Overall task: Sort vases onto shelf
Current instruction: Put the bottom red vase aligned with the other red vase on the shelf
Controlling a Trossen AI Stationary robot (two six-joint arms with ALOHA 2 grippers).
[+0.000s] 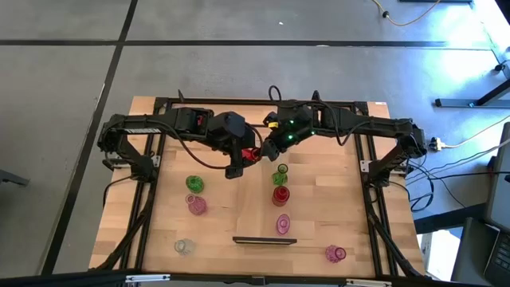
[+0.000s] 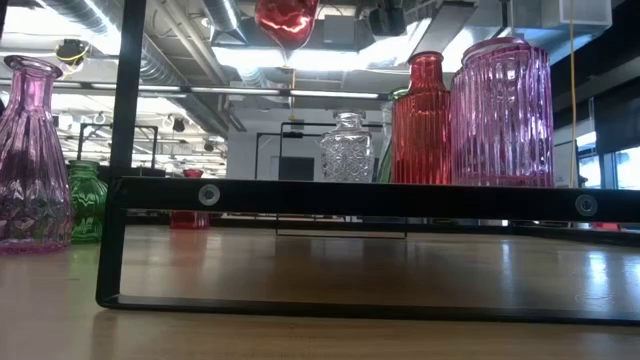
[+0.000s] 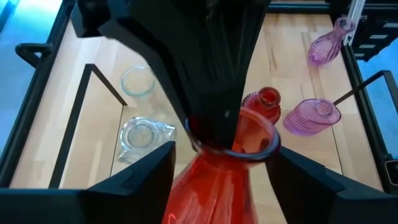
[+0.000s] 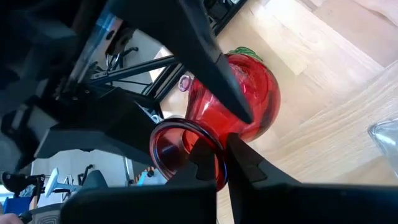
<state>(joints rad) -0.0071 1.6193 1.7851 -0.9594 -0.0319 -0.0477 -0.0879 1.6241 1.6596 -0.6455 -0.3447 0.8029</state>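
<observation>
Right gripper (image 4: 219,163) pinching rim of red vase (image 4: 233,102) lifted mid-worktop (image 1: 231,207), left gripper (image 3: 221,163) spread wide around same vase, fingers clear of glass.

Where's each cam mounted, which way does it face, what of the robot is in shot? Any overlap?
High: above the table, facing straight down; both arms, left gripper and right gripper meeting at the red vase.
Low: at table height, level through the shelf into the room; no gripper clear.
Left wrist: on the left arm, down past its own fingers flanking the vase.
Right wrist: on the right arm, its fingers pinching the vase rim.
Shared: all four see the red vase.
</observation>
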